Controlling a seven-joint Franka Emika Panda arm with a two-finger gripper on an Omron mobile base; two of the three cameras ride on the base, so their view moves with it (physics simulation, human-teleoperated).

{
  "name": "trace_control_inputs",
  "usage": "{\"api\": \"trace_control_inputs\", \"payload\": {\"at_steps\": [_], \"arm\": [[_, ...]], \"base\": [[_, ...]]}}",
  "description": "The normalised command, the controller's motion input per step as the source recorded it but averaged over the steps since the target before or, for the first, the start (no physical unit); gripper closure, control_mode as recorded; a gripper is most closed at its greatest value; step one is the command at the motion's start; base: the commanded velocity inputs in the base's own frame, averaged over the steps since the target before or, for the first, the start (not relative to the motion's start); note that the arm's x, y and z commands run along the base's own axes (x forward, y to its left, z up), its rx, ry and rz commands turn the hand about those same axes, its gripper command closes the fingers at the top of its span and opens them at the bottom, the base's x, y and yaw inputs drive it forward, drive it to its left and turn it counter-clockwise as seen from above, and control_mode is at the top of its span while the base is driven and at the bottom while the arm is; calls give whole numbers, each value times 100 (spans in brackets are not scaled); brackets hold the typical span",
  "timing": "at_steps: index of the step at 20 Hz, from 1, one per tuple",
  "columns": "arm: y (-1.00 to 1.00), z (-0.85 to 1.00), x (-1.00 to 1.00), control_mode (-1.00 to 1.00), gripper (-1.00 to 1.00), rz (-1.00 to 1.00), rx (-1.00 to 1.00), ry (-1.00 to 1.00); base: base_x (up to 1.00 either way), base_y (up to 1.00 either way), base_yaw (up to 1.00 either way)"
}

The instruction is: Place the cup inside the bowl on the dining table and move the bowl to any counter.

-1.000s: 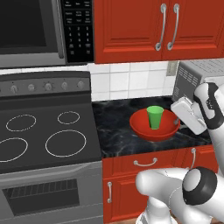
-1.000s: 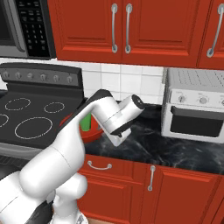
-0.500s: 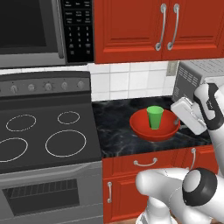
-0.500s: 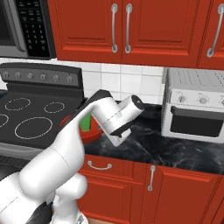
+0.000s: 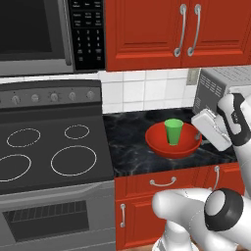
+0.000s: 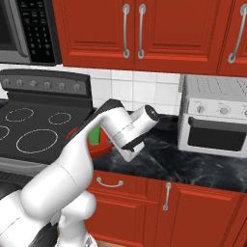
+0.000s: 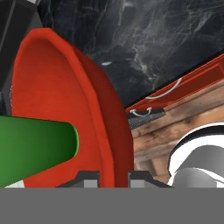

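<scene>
**Red bowl with cup in the air in front of short bench beside stove, tool pinching its rim**

Far left: black glass stove top with white ring burners, control knobs along the back, oven door below. Microwave hangs above it.

Just right of the stove: short black marble bench over red cabinet doors and a drawer with silver handles. White tile behind, red wall cabinets above.

In front of that bench is the bowl, wide, shallow, red, held up in the air. The cup, bright green and tapered, stands upright inside it, about at centre. From the right base camera the arm hides most of both; a strip of bowl and cup shows behind the forearm.

At the bowl's right rim: the tool, wrist angled in from the right. Hand camera shows one dark fingertip on each side of the bowl wall, so it is pinching the rim. Cup seen side-on in that view, inside the bowl.

Far right: silver toaster oven on the same marble run, well apart from the bowl.
</scene>
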Motion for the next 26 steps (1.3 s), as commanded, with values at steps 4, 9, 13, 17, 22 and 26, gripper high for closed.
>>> {"api": "trace_control_inputs", "payload": {"at_steps": [4, 9, 13, 17, 22, 26], "arm": [[0, 0, 0, -100, 100, 0, 0, 0], [7, 0, 1, -100, 100, 0, 0, 0], [2, 0, 0, -100, 100, -1, 0, 0], [1, 0, 0, -100, 100, -3, 0, 0], [0, 0, 2, -100, 100, -9, 0, -1], [0, 0, 7, -100, 100, -14, 0, -1]], "base": [[0, 0, 0], [0, 0, 0], [0, 0, 0], [0, 0, 0], [0, 0, 0], [0, 0, 0]]}}
